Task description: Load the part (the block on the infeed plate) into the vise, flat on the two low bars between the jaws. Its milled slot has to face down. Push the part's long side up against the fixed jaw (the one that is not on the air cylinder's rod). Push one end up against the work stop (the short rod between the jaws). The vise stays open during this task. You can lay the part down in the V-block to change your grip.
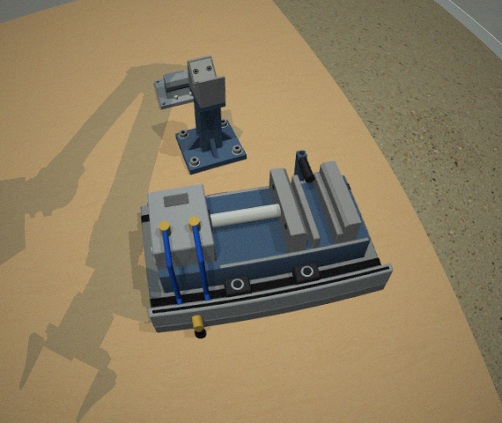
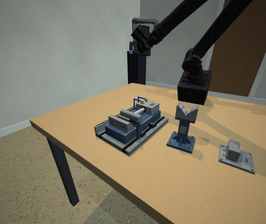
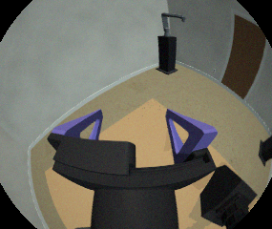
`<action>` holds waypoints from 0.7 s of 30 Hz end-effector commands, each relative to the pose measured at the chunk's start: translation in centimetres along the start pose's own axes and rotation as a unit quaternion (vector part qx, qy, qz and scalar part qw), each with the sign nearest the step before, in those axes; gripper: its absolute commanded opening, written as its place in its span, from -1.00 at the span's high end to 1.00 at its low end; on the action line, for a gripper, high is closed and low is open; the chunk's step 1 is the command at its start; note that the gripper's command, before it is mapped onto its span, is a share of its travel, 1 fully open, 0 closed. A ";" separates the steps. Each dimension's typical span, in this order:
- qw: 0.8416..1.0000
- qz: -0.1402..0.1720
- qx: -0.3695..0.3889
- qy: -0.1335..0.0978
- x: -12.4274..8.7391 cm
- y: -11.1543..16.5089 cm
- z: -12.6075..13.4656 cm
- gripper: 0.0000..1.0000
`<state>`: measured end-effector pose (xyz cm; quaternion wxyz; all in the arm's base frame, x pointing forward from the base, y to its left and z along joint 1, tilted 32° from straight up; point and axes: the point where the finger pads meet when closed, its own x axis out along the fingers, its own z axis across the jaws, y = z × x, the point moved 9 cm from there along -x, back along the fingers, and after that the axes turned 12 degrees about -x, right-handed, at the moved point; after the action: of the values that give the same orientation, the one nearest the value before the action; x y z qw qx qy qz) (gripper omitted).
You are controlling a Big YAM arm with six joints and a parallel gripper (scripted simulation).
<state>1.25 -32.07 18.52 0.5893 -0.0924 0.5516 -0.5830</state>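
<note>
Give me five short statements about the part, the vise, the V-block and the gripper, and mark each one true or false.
1. The part sits on the infeed plate. True.
2. The gripper is shut on the part. False: it is open and holds nothing.
3. The vise has a block between its jaws. False: only the two low bars lie there.
4. The V-block holds nothing. True.
5. The V-block stands between vise and infeed plate in the exterior view. True.

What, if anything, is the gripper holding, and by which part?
Nothing. The gripper is wide open with nothing between its fingers; the part sits on the infeed plate.
</note>
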 end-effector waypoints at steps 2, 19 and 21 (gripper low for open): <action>1.000 -0.003 0.002 -0.002 0.0 -0.3 0.2 -1.00; 0.999 -0.026 0.015 -0.020 -0.3 -2.6 2.0 -1.00; 1.000 -0.014 0.001 -0.020 -0.2 -1.4 1.7 -1.00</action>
<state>1.28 -32.31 18.97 0.5892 -0.0953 0.5481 -0.5860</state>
